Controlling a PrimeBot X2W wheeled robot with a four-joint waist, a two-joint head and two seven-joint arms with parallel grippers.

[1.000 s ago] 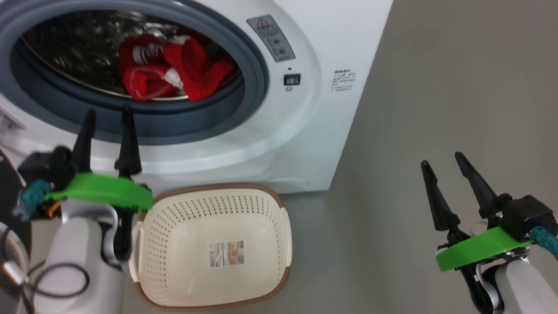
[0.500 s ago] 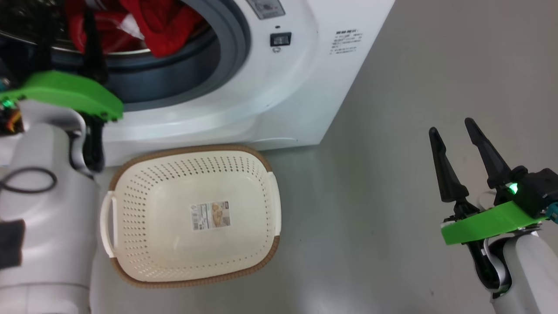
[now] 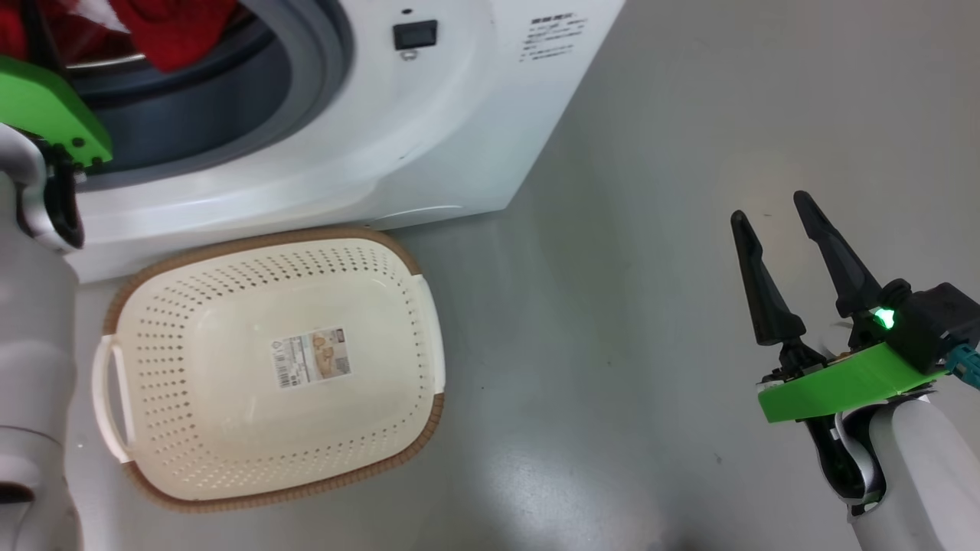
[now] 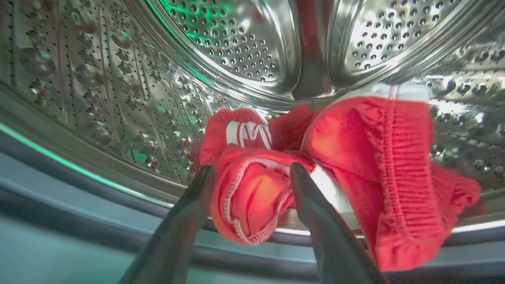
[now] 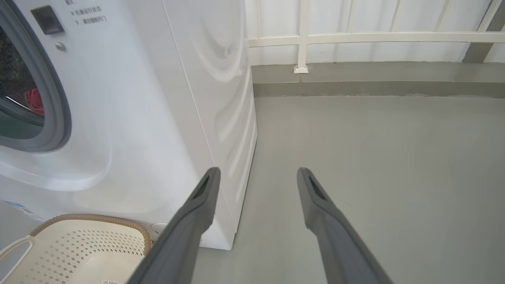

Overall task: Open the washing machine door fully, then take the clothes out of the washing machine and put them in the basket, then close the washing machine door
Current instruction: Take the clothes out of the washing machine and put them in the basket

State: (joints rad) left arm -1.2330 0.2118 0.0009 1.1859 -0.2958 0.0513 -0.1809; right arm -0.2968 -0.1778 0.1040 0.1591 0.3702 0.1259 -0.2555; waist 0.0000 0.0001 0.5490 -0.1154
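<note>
Here the left gripper [image 4: 250,175] stands spread around a fold of the clothes [image 4: 355,157] inside the washing machine [image 3: 429,138]; the right gripper [image 3: 768,208] hangs released, well right of the basket [image 3: 383,306]

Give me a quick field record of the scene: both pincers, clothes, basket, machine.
left pincer: open, at the drum mouth, fingers either side of a red fold
right pincer: open, holding nothing, above the floor right of the washing machine
clothes: red, white trim, in the drum, one edge over the lip
basket: on the floor in front of the washing machine, no clothes in it
stage: removal not yet done
</note>
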